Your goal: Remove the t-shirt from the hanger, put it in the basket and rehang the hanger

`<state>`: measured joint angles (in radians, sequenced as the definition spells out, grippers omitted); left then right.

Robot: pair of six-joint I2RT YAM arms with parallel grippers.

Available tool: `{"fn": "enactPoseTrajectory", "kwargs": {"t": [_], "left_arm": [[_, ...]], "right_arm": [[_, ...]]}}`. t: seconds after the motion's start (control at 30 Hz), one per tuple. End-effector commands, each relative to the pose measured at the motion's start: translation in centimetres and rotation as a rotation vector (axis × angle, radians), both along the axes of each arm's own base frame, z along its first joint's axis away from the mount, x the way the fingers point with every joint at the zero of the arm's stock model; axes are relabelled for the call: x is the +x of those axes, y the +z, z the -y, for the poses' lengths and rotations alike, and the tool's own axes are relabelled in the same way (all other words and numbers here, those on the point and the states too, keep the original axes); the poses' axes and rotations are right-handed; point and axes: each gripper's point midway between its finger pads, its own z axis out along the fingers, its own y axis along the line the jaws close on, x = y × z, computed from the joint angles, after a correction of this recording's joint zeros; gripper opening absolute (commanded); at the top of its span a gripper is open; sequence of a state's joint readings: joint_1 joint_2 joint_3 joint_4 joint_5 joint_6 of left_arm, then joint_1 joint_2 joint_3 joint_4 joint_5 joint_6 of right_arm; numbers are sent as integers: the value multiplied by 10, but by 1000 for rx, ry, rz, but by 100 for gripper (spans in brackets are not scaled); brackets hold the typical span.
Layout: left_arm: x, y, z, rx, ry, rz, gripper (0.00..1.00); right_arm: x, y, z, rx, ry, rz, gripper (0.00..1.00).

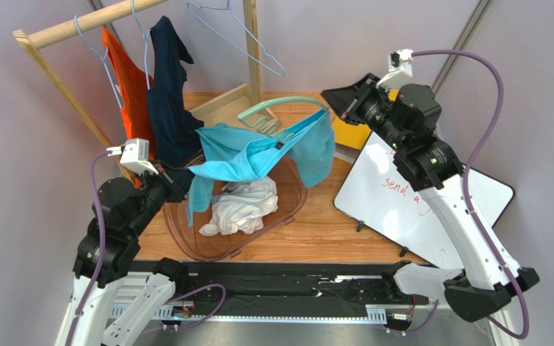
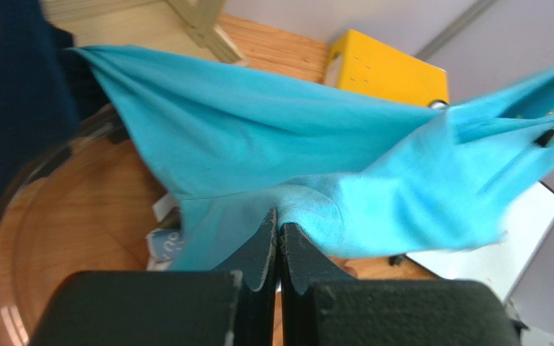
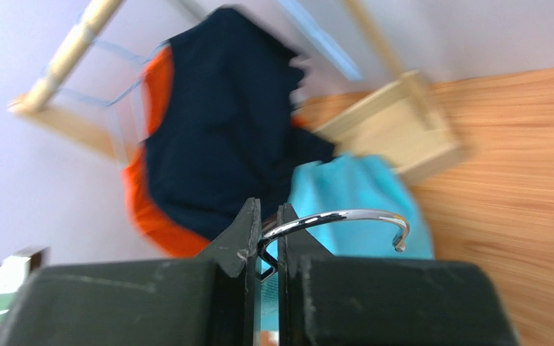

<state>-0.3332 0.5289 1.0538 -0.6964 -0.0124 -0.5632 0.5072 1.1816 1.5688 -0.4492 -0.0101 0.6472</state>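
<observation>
A turquoise t-shirt (image 1: 258, 151) hangs stretched between my two grippers, above the basket. It is still on a mint-green hanger (image 1: 276, 115), whose curved end sticks out at the top. My left gripper (image 1: 184, 179) is shut on a fold of the t-shirt at its left end; the left wrist view shows the jaws (image 2: 278, 227) pinching the fabric (image 2: 316, 144). My right gripper (image 1: 334, 104) is shut on the hanger's metal hook (image 3: 359, 215); in the right wrist view the gripper (image 3: 267, 216) clamps the hook's base, with the t-shirt (image 3: 330, 187) behind.
A clear brown basket (image 1: 208, 249) with white clothes (image 1: 244, 205) sits under the t-shirt. A wooden rack (image 1: 92, 21) at the back left holds an orange garment (image 1: 128, 79), a navy garment (image 1: 168, 94) and an empty wire hanger (image 1: 251, 43). A whiteboard (image 1: 403, 202) and a yellow box (image 1: 348, 133) lie to the right.
</observation>
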Motion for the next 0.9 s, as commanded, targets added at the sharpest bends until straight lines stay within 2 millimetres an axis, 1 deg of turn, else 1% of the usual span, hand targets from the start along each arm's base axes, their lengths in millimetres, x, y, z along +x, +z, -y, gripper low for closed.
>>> {"fn": "enactPoseTrajectory", "kwargs": {"t": [0.0,0.03,0.07,0.1,0.13,0.17,0.2,0.23,0.27,0.33,0.4,0.43,0.47,0.5,0.53,0.57,0.6,0.63,0.67,0.7,0.73,0.8,0.83,0.87], "left_arm": [[7,33,42,-73,-211,83,0],[7,39,50,-88,-253,95,0],[12,37,54,-92,-266,81,0],[14,39,57,-98,-279,82,0],[17,39,61,-99,-296,77,0],[18,40,63,-99,-304,75,0],[19,43,64,-100,-307,83,0],[20,43,64,-97,-309,81,0],[21,43,64,-96,-306,80,0],[20,44,65,-98,-312,80,0],[20,43,67,-107,-325,79,0],[19,42,68,-108,-328,75,0],[18,38,68,-107,-329,69,0],[19,35,66,-103,-317,63,0],[17,34,64,-103,-309,64,0],[18,26,62,-95,-300,51,0],[18,21,58,-87,-277,41,0],[17,20,56,-82,-265,42,0],[19,14,54,-75,-250,31,0],[20,11,50,-61,-228,24,0],[20,9,48,-51,-222,18,0],[21,13,44,-29,-202,28,0],[21,18,42,-25,-197,41,0],[19,33,40,-25,-195,77,0]], "right_arm": [[-39,46,-74,224,439,73,0],[-47,49,-83,241,491,69,0],[-56,54,-96,249,543,78,0],[-54,50,-107,249,575,62,0],[-65,61,-113,268,631,69,0],[-72,67,-120,285,674,81,0],[-73,67,-127,300,708,72,0],[-82,71,-131,310,762,71,0],[-86,83,-132,343,789,103,0],[-85,84,-135,345,791,113,0],[-82,84,-134,335,768,139,0],[-76,79,-134,325,738,120,0],[-72,76,-132,309,711,126,0],[-73,80,-127,304,683,141,0],[-67,75,-122,297,627,117,0],[-65,73,-118,296,603,119,0],[-71,82,-108,307,582,145,0],[-69,86,-102,315,545,156,0],[-71,88,-98,315,534,165,0],[-79,96,-89,325,525,188,0],[-81,98,-86,328,515,195,0],[-88,103,-79,329,512,218,0],[-98,109,-71,332,505,244,0],[-100,110,-66,323,489,255,0]]}}
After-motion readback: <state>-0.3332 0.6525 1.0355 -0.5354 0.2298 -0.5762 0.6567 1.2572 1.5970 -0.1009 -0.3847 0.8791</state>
